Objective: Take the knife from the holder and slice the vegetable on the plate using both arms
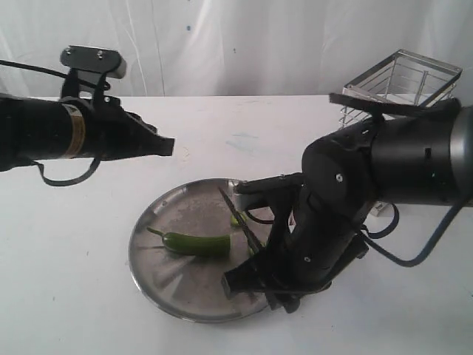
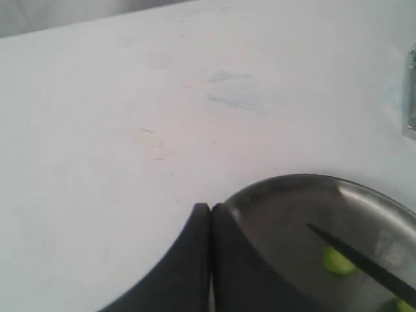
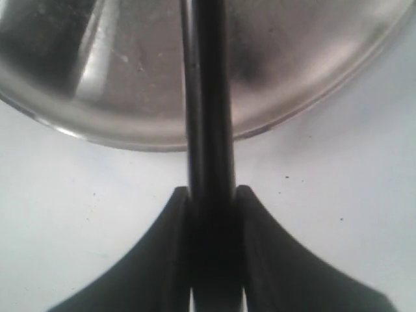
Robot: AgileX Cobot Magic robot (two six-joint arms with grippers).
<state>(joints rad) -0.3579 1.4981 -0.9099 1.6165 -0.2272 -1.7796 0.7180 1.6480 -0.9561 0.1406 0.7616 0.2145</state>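
The steel plate (image 1: 170, 277) lies on the white table, and the green vegetable (image 1: 194, 244) rests across its middle. A cut-off green piece (image 1: 236, 220) lies by the knife. The black knife (image 1: 238, 218) slants above the plate with its tip pointing up and away. My right gripper (image 1: 264, 257) is shut on the knife's handle. In the right wrist view the knife (image 3: 208, 97) runs from that gripper (image 3: 212, 192) out over the plate (image 3: 117, 78). My left gripper (image 1: 166, 146) hovers shut and empty beyond the plate's far left rim. The left wrist view shows this gripper (image 2: 210, 207), the plate (image 2: 286, 208), the blade (image 2: 367, 265) and a green piece (image 2: 338, 260).
The wire holder (image 1: 403, 81) stands at the back right, behind the right arm. A white curtain hangs behind the table. Bare tabletop lies to the left of and in front of the plate.
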